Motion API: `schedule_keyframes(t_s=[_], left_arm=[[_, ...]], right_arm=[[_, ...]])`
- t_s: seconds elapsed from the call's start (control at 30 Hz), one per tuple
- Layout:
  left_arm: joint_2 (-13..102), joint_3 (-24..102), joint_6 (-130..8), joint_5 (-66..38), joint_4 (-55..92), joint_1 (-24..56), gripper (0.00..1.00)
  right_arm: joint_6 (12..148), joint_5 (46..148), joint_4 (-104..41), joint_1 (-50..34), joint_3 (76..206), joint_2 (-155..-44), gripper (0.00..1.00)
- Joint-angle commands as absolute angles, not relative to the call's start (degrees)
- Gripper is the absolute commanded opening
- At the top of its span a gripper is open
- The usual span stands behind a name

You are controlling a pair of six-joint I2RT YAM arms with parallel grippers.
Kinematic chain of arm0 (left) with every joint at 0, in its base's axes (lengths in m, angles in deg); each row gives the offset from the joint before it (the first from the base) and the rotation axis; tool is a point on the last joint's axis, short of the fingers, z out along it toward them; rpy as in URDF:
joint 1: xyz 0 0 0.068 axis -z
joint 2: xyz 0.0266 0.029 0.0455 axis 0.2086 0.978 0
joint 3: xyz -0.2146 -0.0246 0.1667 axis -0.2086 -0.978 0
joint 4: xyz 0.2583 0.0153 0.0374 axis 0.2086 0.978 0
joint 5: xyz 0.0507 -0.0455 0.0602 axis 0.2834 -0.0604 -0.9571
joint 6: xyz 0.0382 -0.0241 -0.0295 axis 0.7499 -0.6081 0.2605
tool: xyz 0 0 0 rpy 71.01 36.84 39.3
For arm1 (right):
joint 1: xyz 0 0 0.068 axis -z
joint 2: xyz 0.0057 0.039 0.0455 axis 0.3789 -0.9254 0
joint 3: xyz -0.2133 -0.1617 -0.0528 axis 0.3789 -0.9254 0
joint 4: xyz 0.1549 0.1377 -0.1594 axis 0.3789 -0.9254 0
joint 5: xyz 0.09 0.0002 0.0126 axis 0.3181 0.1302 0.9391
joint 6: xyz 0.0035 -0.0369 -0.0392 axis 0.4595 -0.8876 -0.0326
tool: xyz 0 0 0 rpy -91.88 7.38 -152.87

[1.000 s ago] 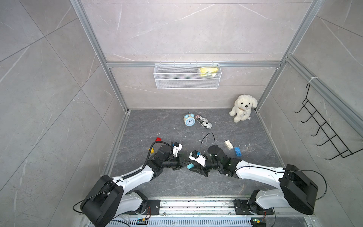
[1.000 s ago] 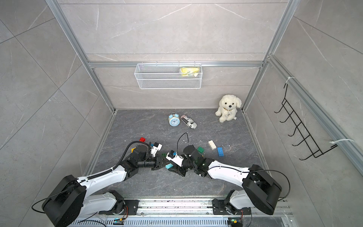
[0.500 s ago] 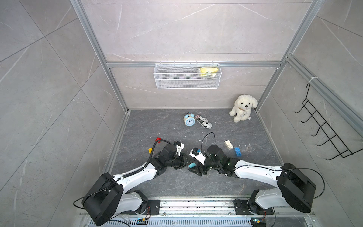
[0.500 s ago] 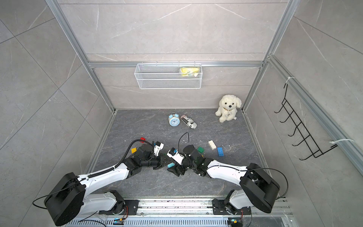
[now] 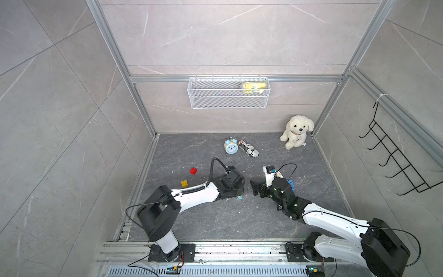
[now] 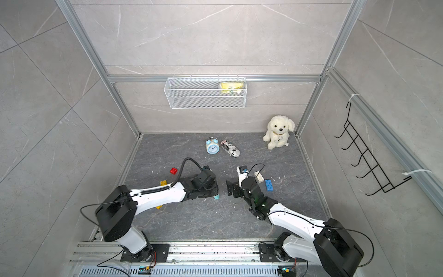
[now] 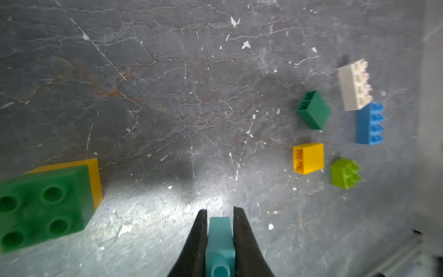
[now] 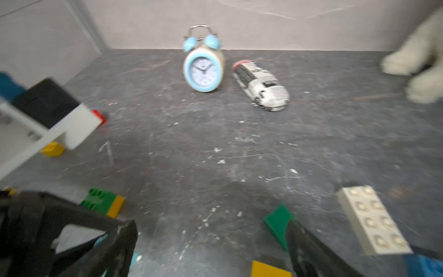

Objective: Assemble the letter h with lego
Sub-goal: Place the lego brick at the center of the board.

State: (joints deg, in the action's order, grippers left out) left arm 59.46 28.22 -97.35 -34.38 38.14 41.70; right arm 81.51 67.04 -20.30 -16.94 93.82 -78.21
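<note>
Your L pincer pinches a light-blue brick near the counter. R pincer is spread, empty. Only a green-on-yellow pair looks joined. White brick, blue brick etc. lie loose, so the h is barely begun, imo.

**A boxed-in robot test cell**

This is a lab rig built as a small booth. Grey marble-look wall panels sit in an aluminium frame, and the floor is a dark stone-look slab. Along the open front runs a metal rail carrying the bases of a left arm and a right arm, with cables exposed. The furnishings read as props: a white wire basket and a black hook rack on the walls, and a plush dog, an alarm clock, a toy car and loose lego bricks on the floor.
</note>
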Motion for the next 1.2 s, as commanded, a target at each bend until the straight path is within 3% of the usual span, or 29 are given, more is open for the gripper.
schedule_keyframes(t_s=[0.0,0.37,0.6,0.93,1.17], left_arm=[[64.0,34.1,-98.1,-44.1,46.2,43.3,0.00],[68.0,37.5,-99.8,-52.7,50.5,43.3,0.00],[69.8,37.7,-98.8,-50.7,48.9,40.9,0.02],[71.7,39.5,-97.3,-48.9,49.5,40.6,0.42],[67.6,41.8,-95.8,-48.8,51.8,40.6,0.61]], right_arm=[[88.8,56.5,-32.8,-16.0,99.5,-80.2,1.00],[92.0,63.8,-30.3,-12.5,97.8,-81.1,1.00],[92.9,66.2,-29.2,-11.3,97.2,-81.3,1.00],[93.3,67.2,-28.6,-10.1,96.7,-81.4,1.00],[93.6,67.0,-28.9,-9.7,96.5,-81.1,1.00]])
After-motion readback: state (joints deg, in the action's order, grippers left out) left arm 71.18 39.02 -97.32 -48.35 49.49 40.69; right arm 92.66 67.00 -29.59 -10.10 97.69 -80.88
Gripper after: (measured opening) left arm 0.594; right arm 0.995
